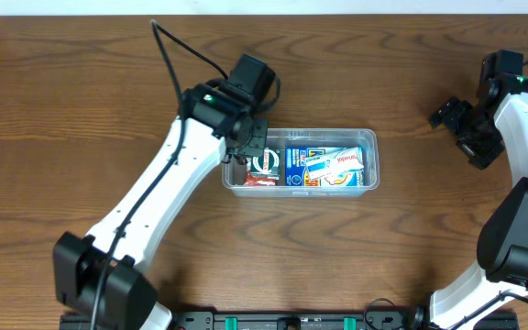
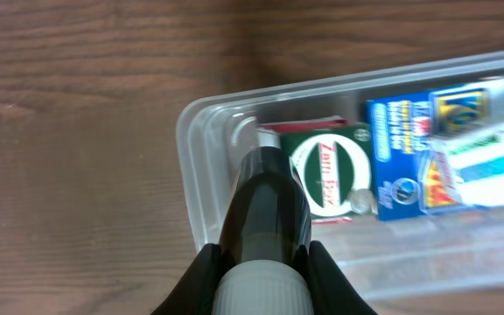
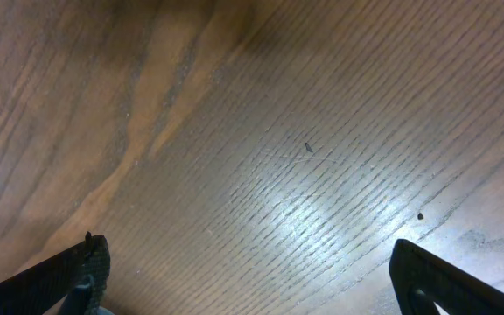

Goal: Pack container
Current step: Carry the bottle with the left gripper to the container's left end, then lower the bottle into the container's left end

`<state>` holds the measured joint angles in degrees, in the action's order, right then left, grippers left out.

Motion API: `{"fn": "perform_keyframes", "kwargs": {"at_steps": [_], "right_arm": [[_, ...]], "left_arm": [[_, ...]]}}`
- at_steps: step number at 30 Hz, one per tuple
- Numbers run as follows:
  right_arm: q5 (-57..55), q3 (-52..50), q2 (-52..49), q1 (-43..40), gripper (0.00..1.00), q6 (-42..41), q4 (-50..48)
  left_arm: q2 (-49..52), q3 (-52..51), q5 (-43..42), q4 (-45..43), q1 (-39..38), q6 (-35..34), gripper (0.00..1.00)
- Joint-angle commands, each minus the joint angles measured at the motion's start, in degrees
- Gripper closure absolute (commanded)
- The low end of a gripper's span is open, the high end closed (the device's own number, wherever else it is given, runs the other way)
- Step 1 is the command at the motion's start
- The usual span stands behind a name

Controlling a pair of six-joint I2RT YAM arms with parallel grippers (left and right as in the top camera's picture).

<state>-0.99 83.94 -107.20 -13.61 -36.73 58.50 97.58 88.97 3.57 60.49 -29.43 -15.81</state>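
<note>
The clear plastic rectangular container (image 1: 370,137) lies mid-table on the brown wooden table (image 1: 81,110) and already holds a green-and-white packet (image 2: 331,179) at its nine o'clock end. A blue-and-white flat box (image 2: 401,157) lies toward three o'clock, with a white-and-red packet (image 1: 337,165) on top. The left gripper (image 2: 262,258) is clenched on a small dark glossy bottle with a pale cap (image 2: 265,210) above that nine o'clock end, so packing looks well along, with this bottle left to set down; the right gripper (image 3: 248,267) gapes empty over bare wood out at three o'clock
</note>
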Motion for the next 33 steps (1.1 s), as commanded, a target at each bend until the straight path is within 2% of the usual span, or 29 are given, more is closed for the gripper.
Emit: {"fn": "perform_keyframes", "kwargs": {"at_steps": [1, 7, 29, 33], "right_arm": [[-0.2, 0.5, -0.4, 0.1, 0.01, 0.6, 0.0], [-0.2, 0.5, -0.4, 0.1, 0.01, 0.6, 0.0], [-0.3, 0.5, -0.4, 0.0, 0.01, 0.6, 0.0], [-0.2, 0.5, -0.4, 0.0, 0.01, 0.6, -0.1]], "left_arm": [[2.0, 0.1, 5.5, 0.3, -0.5, -4.5, 0.91], [4.9, 0.1, 6.6, 0.1, -0.5, -7.4, 0.92], [10.4, 0.1, 6.6, -1.0, -0.5, -10.8, 0.93], [10.8, 0.0, 6.6, -1.0, -0.5, -13.9, 0.93]]}}
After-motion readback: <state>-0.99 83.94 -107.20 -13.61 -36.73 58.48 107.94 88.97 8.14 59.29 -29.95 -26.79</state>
